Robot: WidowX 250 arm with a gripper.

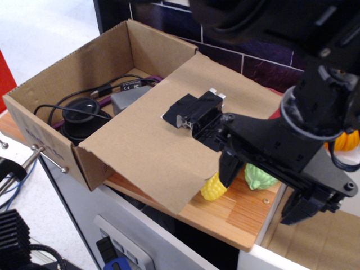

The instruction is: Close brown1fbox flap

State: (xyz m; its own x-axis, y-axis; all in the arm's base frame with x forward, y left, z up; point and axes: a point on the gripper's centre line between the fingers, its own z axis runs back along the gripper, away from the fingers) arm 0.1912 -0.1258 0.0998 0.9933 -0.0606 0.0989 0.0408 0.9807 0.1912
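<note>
The brown1fbox (50, 121) is an open brown carton at the left, with faint blue print on its near side. Its flap (140, 146) slopes out to the right and lies low over the wooden shelf, plain face up. My gripper (188, 114) is black and hangs at the right, by the flap's right edge, with the fingers pointing down. The fingers are wide apart, and the gap between them shows clearly. Nothing shows between them.
Inside the box lie black cables (84, 95), a round black device (84, 115) and a grey block (128, 100). A yellow corn toy (214, 187) and a green toy (260, 177) sit on the wooden shelf (242, 216) beside the flap's right edge. Metal rods (48, 157) stick out at the left.
</note>
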